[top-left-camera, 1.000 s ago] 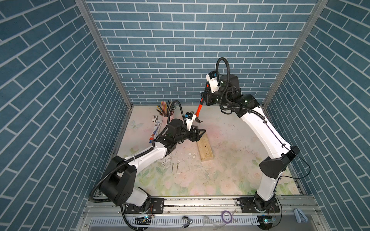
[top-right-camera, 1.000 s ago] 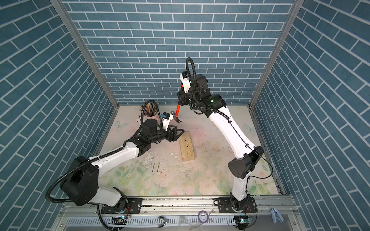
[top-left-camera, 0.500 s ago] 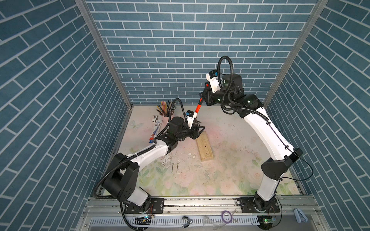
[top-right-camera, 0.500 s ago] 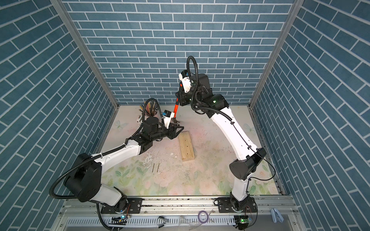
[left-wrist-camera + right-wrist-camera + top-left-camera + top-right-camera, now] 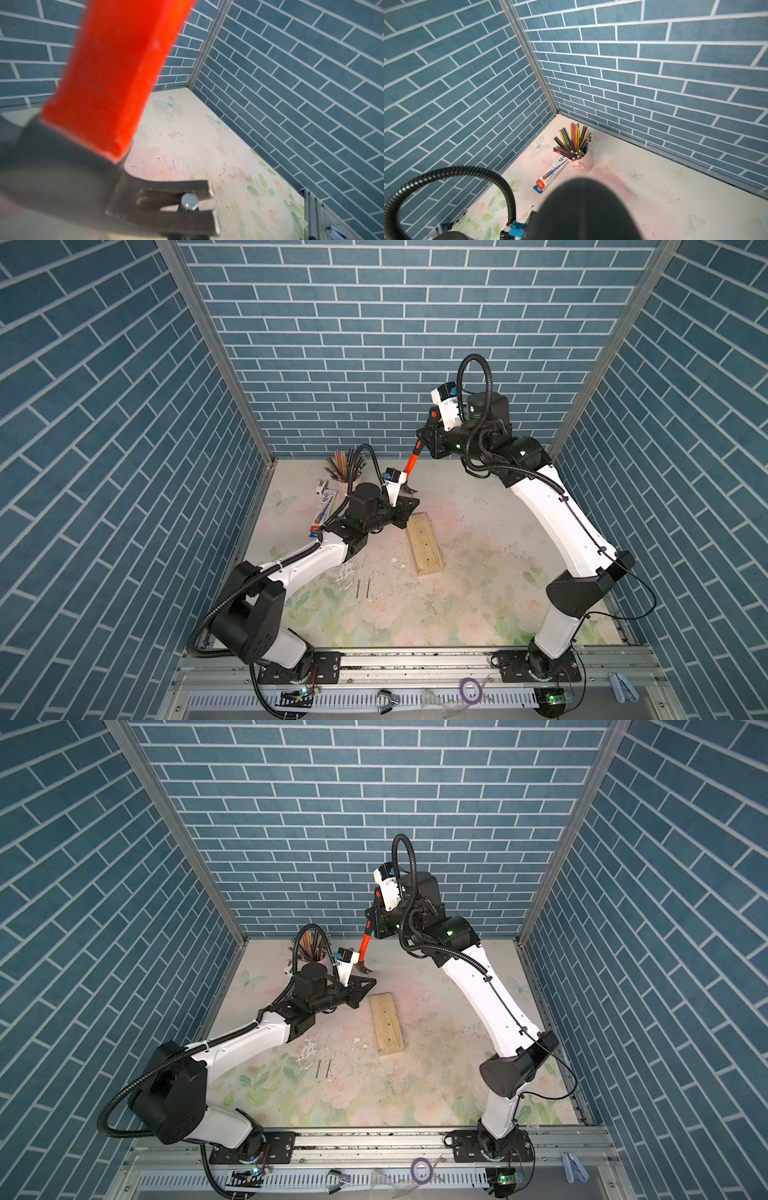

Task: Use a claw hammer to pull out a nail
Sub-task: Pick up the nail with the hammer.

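The jaws of my left gripper [image 5: 409, 506] are closed together just under the claw, apparently pinching the nail [image 5: 189, 201], whose head sits in the slot; its shank is hidden. The jaws of my right gripper [image 5: 424, 443] clamp the black handle of the claw hammer [image 5: 410, 466], slanted above the counter [image 5: 478, 593] beyond the wooden block [image 5: 424, 543]. I judge the nail is out and needs sliding off the claw's open tips; the back wall is well clear of my right wrist and the pencil cup [image 5: 343, 462] flanks my left arm, with open room on the right arm's side.
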{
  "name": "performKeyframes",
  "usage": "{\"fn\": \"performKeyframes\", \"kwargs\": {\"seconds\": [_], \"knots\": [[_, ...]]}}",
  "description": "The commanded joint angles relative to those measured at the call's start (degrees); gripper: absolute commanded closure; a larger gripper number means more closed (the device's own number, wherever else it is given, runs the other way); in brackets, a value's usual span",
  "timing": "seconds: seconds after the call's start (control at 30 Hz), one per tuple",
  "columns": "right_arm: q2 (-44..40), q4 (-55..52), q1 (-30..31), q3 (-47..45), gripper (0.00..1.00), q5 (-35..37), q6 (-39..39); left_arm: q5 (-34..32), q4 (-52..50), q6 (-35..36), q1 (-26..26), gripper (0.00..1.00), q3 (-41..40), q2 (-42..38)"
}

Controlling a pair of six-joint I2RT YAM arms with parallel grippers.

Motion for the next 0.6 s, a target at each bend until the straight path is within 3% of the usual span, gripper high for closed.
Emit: {"fn": "performKeyframes", "kwargs": {"seconds": [0.0,0.3,0.57], "knots": [[-3.8,5.37,0.13,0.09,1.0,-0.69,0.7,-0.96,0.63,-0.16,0.34,1.0,-0.83,-1.62],[-4.84,8.67,0.26,-3.88,1.0,0.84,1.83,2.43,0.1,0.0,-0.19,1.0,0.74,-3.26],[-4.65,13.5,0.2,-7.6,1.0,1.62,4.99,2.72,-1.4,2.29,-3.72,1.0,3.6,-3.84]]}}
